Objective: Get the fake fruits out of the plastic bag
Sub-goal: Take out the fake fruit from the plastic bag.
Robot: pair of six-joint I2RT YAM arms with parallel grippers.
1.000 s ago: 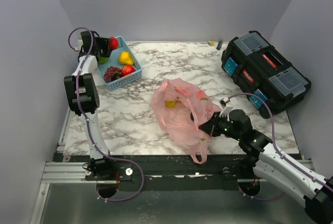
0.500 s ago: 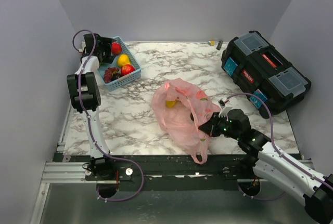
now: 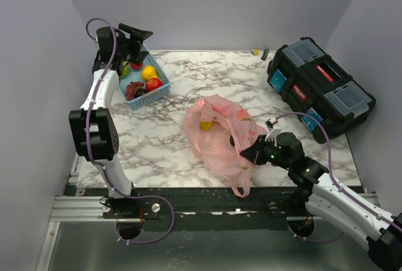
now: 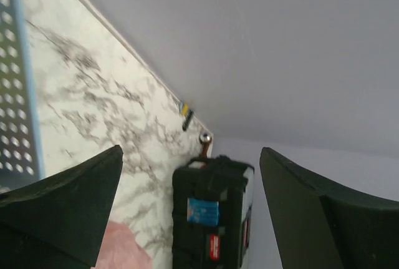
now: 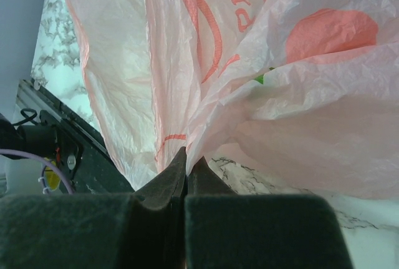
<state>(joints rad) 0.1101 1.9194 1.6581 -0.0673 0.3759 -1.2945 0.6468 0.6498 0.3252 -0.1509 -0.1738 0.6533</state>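
Fruit [image 3: 205, 125] inside the plastic bag [image 3: 217, 136] at mid-table lies well right of the left gripper [image 3: 135, 34], spread empty above the basket [image 3: 164, 86], while the right gripper [image 3: 248, 156] pinches the bag's near edge.

Black toolbox [image 3: 320, 85] right, blue basket [image 3: 156, 94] far left, marble table [image 3: 207, 76]

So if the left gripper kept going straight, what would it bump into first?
Probably the black toolbox. The open left gripper points across the marble table toward it with nothing between, though depth is unclear.
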